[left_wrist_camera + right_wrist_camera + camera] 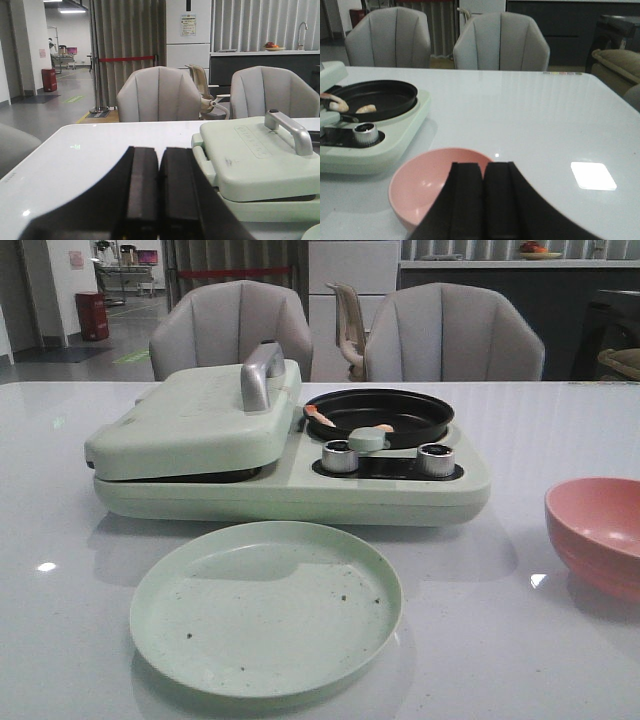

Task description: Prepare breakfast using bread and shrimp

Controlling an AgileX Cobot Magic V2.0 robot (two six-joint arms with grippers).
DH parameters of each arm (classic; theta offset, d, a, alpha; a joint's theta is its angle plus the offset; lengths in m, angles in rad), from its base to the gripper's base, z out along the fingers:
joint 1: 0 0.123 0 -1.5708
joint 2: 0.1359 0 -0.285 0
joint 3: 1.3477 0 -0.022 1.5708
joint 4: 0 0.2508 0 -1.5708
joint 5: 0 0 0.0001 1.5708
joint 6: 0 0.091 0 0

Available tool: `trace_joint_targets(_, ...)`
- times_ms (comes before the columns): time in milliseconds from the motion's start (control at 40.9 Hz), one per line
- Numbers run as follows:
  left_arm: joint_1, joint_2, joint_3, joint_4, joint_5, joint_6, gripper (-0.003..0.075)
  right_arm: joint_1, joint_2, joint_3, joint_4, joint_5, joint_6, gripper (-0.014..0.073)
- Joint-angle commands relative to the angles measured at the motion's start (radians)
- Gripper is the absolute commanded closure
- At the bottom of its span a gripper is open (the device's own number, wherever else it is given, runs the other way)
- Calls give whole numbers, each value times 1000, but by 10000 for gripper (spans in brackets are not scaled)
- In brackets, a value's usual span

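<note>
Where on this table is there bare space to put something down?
Free: the table left of the green plate, and between plate and pink bowl. The far right side beyond the bowl also looks bare. Crowded: the middle, filled by the breakfast maker.

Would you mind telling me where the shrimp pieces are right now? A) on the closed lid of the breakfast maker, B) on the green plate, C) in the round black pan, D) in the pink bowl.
C: the shrimp lie in the round black pan, while the green plate holds only crumbs and the pink bowl shows nothing inside.
</note>
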Motion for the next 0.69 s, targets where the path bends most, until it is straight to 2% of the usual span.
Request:
trace_joint_targets(0, -7, -21, 7, -7, -91, 2, 620, -6, -24, -19, 14, -139, -1, 558)
trace_joint_targets(661, -7, -21, 7, -7, -91, 2, 620, 25, -24, -19, 14, -144, -1, 558)
